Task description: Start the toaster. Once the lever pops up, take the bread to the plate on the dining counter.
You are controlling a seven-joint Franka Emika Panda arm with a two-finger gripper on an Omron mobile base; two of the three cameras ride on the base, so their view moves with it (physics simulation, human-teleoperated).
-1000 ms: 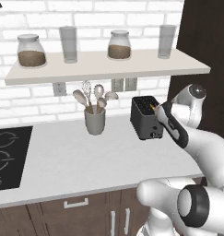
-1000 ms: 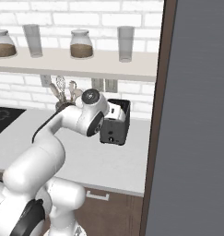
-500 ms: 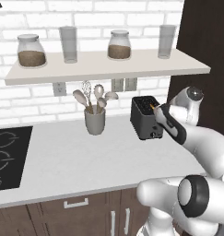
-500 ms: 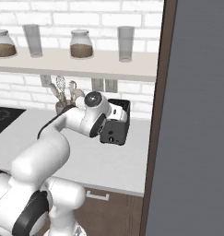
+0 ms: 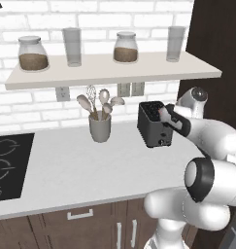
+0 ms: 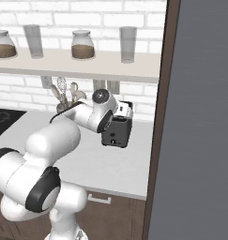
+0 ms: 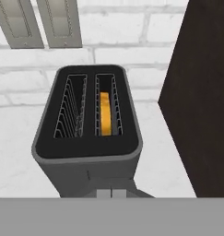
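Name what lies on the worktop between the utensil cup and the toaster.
Nothing: in the left base view, bare white worktop runs between the grey utensil cup and the black toaster.

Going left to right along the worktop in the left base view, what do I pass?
Black cooktop → grey utensil cup holding spoons and a whisk → black toaster → the gripper, shut, at the toaster's right end → dark tall panel at the right edge.

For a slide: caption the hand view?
Looking down into the black toaster, a slice of bread sitting deep in its right-hand slot.
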